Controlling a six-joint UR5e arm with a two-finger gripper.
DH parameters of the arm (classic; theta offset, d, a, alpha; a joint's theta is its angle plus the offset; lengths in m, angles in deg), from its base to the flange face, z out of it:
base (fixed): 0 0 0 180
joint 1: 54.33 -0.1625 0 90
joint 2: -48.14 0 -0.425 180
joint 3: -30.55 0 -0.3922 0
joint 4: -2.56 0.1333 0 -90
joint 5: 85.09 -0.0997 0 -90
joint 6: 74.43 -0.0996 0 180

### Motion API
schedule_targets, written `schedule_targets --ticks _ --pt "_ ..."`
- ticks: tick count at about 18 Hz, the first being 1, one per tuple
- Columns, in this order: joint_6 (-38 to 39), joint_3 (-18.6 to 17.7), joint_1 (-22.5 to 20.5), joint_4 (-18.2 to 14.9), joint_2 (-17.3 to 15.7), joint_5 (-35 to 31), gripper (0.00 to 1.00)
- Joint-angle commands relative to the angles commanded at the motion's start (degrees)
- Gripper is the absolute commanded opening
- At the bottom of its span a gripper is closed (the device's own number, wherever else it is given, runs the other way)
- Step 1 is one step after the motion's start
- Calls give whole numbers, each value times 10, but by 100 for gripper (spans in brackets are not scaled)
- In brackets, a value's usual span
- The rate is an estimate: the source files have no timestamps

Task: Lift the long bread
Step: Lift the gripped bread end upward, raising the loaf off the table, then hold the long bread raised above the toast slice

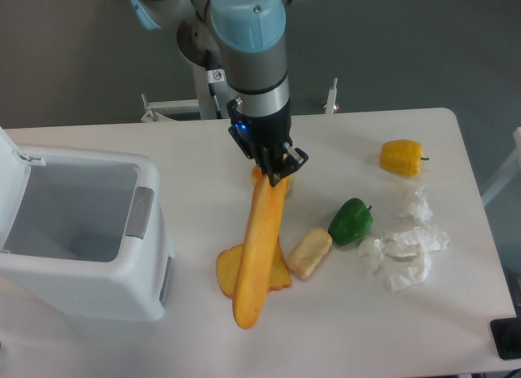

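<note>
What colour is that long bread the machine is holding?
Orange-yellow and glossy. The long bread hangs from the gripper in the fixed camera view.

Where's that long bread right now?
The long bread hangs from the gripper near the middle of the picture, held by its top end. It slants down-left in front of the toast slice, between the white bin and the pale roll.
</note>
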Motion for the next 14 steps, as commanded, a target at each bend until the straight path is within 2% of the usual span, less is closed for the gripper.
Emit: schedule_targets --ticks 8,14 --pt "-11 -10 -5 -10 -22 9 0" --pt "-10 -12 -11 -8 -23 27 0"
